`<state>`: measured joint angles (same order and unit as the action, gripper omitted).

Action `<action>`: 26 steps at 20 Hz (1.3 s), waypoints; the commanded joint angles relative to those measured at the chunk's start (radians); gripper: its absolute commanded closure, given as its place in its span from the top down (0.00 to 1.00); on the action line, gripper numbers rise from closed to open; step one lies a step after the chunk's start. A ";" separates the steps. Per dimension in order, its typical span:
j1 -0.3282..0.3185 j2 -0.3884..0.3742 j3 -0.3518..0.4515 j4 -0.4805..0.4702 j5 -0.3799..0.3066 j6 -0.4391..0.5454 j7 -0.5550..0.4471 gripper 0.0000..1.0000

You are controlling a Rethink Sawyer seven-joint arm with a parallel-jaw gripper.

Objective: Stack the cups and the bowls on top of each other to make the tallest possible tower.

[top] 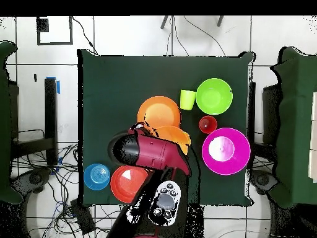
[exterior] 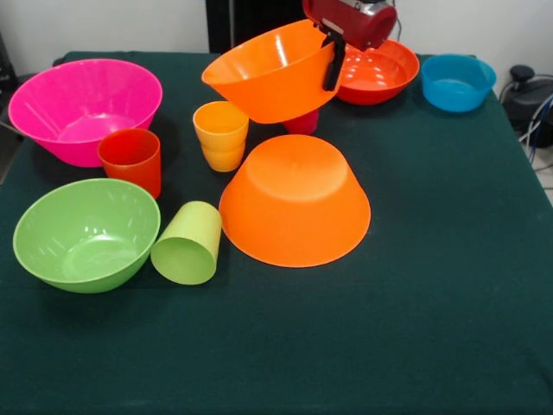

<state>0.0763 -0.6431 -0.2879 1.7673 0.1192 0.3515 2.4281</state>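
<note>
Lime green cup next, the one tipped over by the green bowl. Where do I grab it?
The lime green cup lies on its side, mouth toward the front camera, beside the lime green bowl. Probably come straight down and pinch across its tapered wall mid-length; the rim is hard to reach sideways with the bowl so close.

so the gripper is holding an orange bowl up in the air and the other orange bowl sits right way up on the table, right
Not quite. The front view shows the other orange bowl lying upside down on the table, base up. The gripper does hold the lifted orange bowl by its rim.
</note>
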 commanded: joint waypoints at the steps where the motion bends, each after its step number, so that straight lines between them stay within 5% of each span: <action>1: 0.006 0.022 0.101 -0.088 -0.069 0.059 -0.035 0.00; 26: -0.016 0.026 0.122 -0.171 -0.081 0.140 -0.087 0.00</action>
<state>0.0759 -0.6422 -0.2819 1.6780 0.1188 0.3690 2.4281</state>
